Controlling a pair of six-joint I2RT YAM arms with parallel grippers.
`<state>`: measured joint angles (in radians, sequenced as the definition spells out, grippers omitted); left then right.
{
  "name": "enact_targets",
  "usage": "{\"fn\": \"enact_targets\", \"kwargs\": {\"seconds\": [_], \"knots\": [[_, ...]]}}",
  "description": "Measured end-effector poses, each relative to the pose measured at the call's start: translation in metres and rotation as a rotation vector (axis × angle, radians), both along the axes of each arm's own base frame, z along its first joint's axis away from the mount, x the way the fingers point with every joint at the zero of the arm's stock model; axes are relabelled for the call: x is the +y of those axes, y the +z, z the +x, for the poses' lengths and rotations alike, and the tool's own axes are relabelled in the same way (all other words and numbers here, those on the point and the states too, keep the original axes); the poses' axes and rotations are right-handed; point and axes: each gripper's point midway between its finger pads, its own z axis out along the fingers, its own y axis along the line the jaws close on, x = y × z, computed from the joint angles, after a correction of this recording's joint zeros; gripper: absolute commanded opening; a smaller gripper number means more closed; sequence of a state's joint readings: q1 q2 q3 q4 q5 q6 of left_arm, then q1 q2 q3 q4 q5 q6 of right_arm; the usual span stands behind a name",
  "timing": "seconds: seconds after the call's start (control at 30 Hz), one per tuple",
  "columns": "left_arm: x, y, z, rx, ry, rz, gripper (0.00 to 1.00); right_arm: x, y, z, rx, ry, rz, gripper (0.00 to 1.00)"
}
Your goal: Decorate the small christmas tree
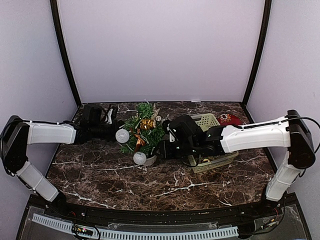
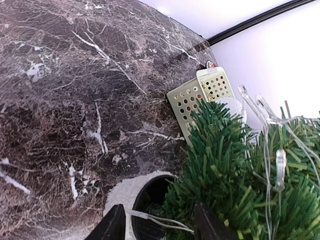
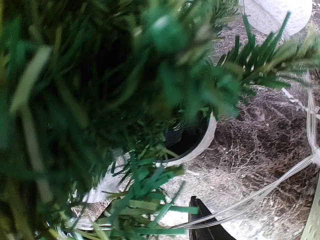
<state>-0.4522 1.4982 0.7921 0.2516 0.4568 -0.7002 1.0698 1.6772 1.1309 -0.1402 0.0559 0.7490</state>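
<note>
Left arm (image 1: 50, 134) folds up from its base to an elbow at the far left, and the white forearm runs level toward the centre. Its black wrist points inward. The left end effector (image 1: 113, 131) sits low over the tabletop, and the wrist view shows both dark fingers (image 2: 114, 226) standing clearly apart. Over on the other side, the right arm (image 1: 255, 136) mirrors it, with its elbow high at the far right and its forearm sloping in toward the middle. The right end effector (image 1: 169, 142) faces its partner, near but not touching. Only one dark finger (image 3: 201, 220) shows on its own camera, so there's no calling those jaws.
</note>
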Motion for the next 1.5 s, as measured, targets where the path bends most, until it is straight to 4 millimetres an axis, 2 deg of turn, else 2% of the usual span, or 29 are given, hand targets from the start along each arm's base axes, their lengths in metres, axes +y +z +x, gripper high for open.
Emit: {"fn": "enact_targets", "kwargs": {"seconds": [0.17,0.3,0.53,0.77,0.87,0.97,1.07,1.23,1.33,1.5], "knots": [[-0.004,0.0,0.008,-0.006,-0.035,-0.011,0.48,0.002,0.0,-0.004,0.004,-0.033,0.003,0.47],[0.0,0.001,0.012,-0.014,-0.036,-0.012,0.51,-0.009,0.0,-0.002,0.002,-0.077,-0.014,0.55],[0.036,0.016,0.025,-0.075,0.043,0.036,0.66,-0.036,0.019,-0.001,-0.035,-0.141,-0.045,0.67],[0.074,0.056,0.017,-0.185,0.149,0.132,0.75,-0.093,0.057,0.012,-0.098,-0.224,-0.062,0.68],[0.094,0.063,0.012,-0.193,0.215,0.184,0.79,-0.124,0.07,0.03,-0.126,-0.282,-0.071,0.68],[0.112,0.07,0.004,-0.194,0.271,0.227,0.8,-0.154,0.072,0.052,-0.143,-0.34,-0.104,0.65],[0.126,0.072,-0.005,-0.186,0.306,0.267,0.8,-0.179,0.061,0.073,-0.127,-0.372,-0.157,0.6],[0.141,0.068,-0.018,-0.163,0.332,0.33,0.8,-0.208,0.018,0.117,-0.049,-0.395,-0.287,0.49],[0.147,0.069,-0.022,-0.173,0.336,0.363,0.8,-0.216,-0.009,0.14,-0.006,-0.378,-0.351,0.45],[0.154,0.071,-0.024,-0.214,0.321,0.429,0.8,-0.217,-0.039,0.176,0.025,-0.329,-0.414,0.4]]}}
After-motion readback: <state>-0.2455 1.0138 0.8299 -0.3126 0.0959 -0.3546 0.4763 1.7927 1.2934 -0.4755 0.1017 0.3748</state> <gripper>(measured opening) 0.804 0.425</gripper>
